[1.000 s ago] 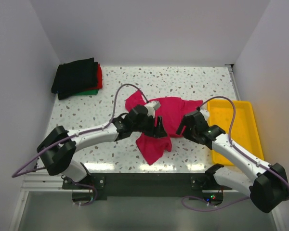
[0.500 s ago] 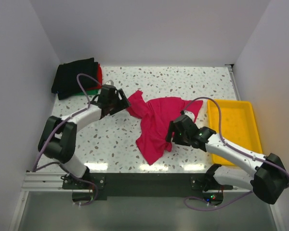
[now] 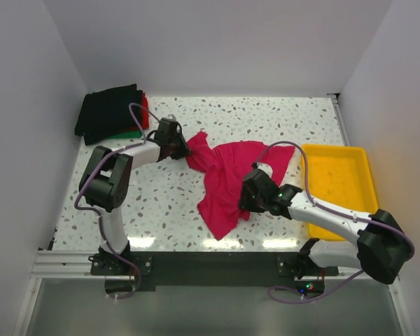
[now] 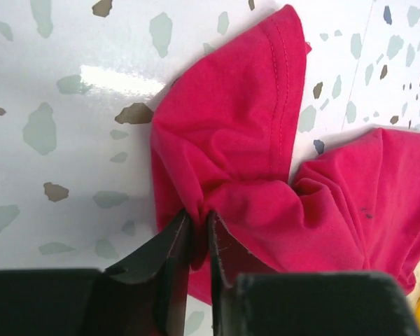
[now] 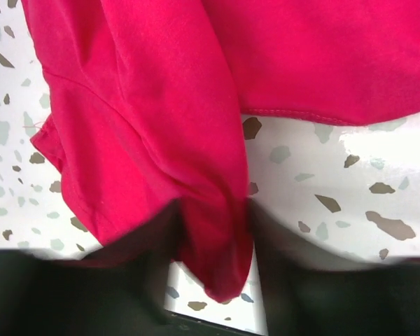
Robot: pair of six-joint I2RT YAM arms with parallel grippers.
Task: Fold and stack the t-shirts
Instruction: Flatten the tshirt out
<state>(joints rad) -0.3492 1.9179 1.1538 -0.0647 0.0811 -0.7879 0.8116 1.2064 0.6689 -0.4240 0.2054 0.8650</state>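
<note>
The bright magenta-pink t-shirt [image 3: 227,175] lies crumpled and unfolded mid-table. My left gripper [image 3: 184,148] is at its far-left corner. In the left wrist view the left gripper [image 4: 198,220] is shut on a bunched ridge of the t-shirt [image 4: 245,140]. My right gripper [image 3: 246,199] is at the shirt's lower right edge. In the right wrist view the right gripper [image 5: 211,210] has its blurred jaws apart, one on each side of a hanging fold of the shirt [image 5: 161,105]. A folded stack of t-shirts [image 3: 112,112], black on top with red and green under it, sits at the back left.
A yellow plastic tray [image 3: 339,182] lies at the right edge of the speckled table. White walls close in the left, back and right sides. The left arm's cable loops above the table near the stack.
The left arm swung from the shirt's middle to its left corner and closed on the cloth there. The right gripper moved left onto the shirt's right edge, its jaws narrowing. The shirt stayed almost as it was.
</note>
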